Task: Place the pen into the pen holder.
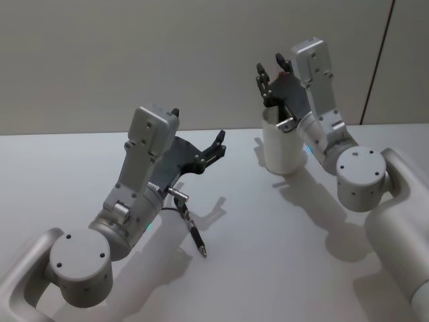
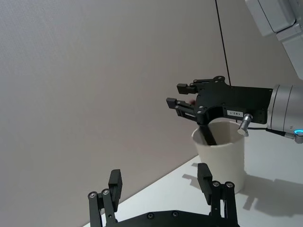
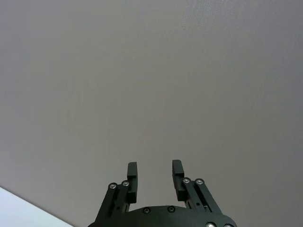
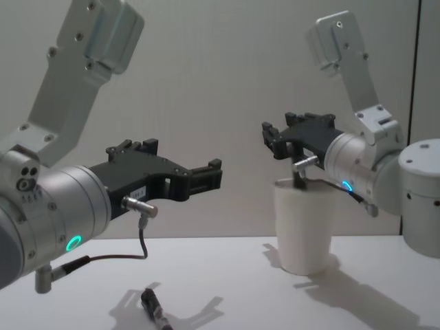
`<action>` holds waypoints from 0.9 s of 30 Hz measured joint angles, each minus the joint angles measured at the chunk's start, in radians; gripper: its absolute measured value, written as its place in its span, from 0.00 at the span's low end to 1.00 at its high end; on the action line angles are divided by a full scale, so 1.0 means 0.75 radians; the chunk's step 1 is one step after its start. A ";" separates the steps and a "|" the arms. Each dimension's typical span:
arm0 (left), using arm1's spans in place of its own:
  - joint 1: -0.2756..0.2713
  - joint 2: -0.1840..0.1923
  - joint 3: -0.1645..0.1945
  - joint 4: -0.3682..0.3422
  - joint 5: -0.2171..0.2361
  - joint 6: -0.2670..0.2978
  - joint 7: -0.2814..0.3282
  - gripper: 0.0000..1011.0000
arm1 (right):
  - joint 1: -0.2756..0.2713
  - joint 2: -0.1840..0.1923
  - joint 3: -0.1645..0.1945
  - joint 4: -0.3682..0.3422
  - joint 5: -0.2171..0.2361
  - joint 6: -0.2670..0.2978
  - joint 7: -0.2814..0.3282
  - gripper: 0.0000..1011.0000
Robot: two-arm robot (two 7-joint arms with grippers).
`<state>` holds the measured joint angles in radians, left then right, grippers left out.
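The pen holder (image 1: 281, 151) is a white paper cup standing upright at the back right of the table; it also shows in the chest view (image 4: 302, 227). A thin dark pen (image 2: 208, 135) leans inside the cup (image 2: 222, 161), its top near the rim. Just above the rim, my right gripper (image 1: 271, 70) (image 3: 155, 168) is open with nothing between its fingers. My left gripper (image 1: 220, 143) (image 2: 160, 177) hangs open above the table, left of the cup and apart from it. Below the left arm, a second dark pen-like thing (image 1: 194, 235) (image 4: 152, 302) lies on the table.
The white table (image 1: 268, 268) runs back to a plain grey wall close behind the cup. A cable with a silver plug (image 1: 178, 195) hangs from my left wrist just above the lying pen-like thing.
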<state>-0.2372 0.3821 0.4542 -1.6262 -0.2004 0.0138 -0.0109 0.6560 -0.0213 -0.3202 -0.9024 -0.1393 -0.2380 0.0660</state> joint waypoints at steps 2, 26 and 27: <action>0.000 0.000 0.000 0.000 0.000 0.000 0.000 0.99 | -0.001 0.000 0.000 -0.001 0.000 0.001 0.000 0.45; 0.000 0.000 0.000 0.000 0.000 0.000 0.000 0.99 | -0.011 0.006 0.004 -0.020 0.001 0.009 0.005 0.99; 0.000 0.000 0.000 0.000 0.000 0.000 0.000 0.99 | -0.013 0.008 0.005 -0.027 0.001 0.009 0.006 0.99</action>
<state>-0.2372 0.3821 0.4542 -1.6262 -0.2004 0.0138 -0.0109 0.6460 -0.0153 -0.3164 -0.9227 -0.1383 -0.2309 0.0709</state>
